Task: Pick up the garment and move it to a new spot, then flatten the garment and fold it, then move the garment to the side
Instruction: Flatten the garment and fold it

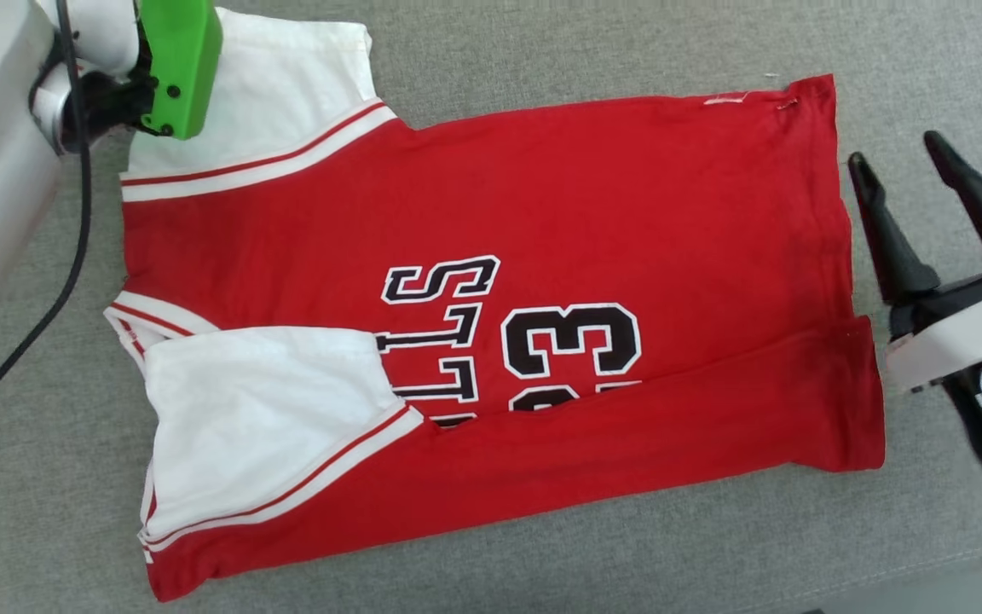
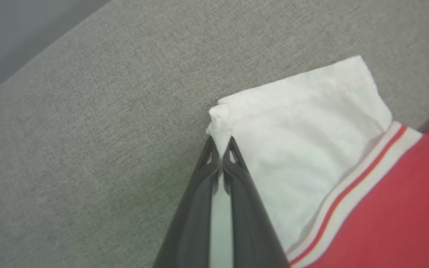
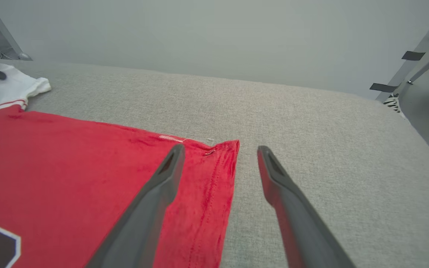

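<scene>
While the garment (image 1: 542, 213) lies on the grey fabric surface (image 1: 542, 51) in the head view, the right gripper (image 1: 896, 153) hangs beside its hem (image 1: 840, 256), fingers wide and empty. In the left wrist view the fingers of the left gripper (image 2: 221, 141) pinch only the corner of the white sleeve (image 2: 304, 149): so thin a bite may slip or drag it askew. In the right wrist view the hem corner sits ungripped, so a one-sided lift could skew the fold

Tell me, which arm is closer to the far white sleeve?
Left. The left jaws are shut on the sleeve corner; the right jaws stand open by the shirt hem, at the other end.
</scene>
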